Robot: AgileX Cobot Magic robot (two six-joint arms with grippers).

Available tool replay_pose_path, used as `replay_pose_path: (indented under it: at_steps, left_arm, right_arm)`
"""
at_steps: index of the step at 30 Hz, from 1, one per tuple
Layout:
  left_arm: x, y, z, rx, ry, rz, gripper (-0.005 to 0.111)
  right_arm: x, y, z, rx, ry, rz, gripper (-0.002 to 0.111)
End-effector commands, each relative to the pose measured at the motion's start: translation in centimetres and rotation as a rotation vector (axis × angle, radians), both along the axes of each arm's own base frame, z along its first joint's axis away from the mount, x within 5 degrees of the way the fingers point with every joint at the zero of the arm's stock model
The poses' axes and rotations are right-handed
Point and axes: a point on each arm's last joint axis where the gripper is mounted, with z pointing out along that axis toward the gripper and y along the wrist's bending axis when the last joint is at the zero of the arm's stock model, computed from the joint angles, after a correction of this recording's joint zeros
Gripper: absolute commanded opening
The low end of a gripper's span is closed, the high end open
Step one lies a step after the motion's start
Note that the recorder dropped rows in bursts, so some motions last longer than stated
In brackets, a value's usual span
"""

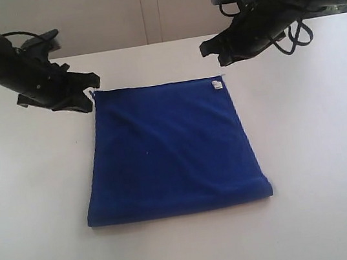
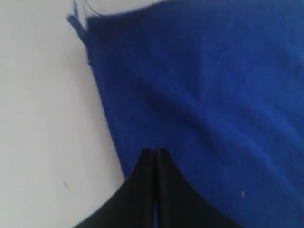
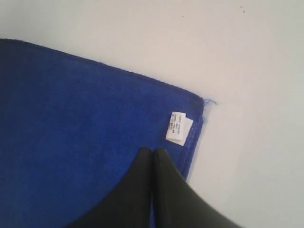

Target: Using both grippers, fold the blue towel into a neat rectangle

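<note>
One tag, nothing I can read.
The only print I see is on the small white tag (image 3: 179,128) at the far right corner of the blue towel (image 1: 170,150); my right wrist view shows faint grey lines on it, too small and blurred to make out.

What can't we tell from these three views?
Tag print: too small and blurred, right wrist view.
Layers in the towel: exterior view shows only the top face.
</note>
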Motion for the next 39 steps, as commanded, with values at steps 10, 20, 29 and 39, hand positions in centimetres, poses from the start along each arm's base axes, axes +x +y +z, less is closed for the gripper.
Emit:
replay_pose_path:
  at_steps: [10, 20, 29, 39]
  left_arm:
    - [-1.7, -4.1, -2.7, 0.023, 0.094, -0.171, 0.000]
    - [-1.4, -4.3, -5.9, 0.035, 0.167, -0.166, 0.000]
    - [-1.4, -4.4, -7.7, 0.040, 0.219, -0.168, 0.000]
    - [-1.4, -4.4, -7.7, 0.040, 0.219, -0.168, 0.000]
  right_arm:
    - [2.8, 0.9, -4.1, 0.015, 0.024, -0.029, 0.000]
    - [3.7, 0.8, -6.4, 0.000, -0.020, -0.073, 0.000]
    - [3.9, 0.7, -7.8, -0.030, -0.022, -0.065, 0.000]
    - [3.9, -0.5, -9.1, -0.129, -0.008, -0.021, 0.000]
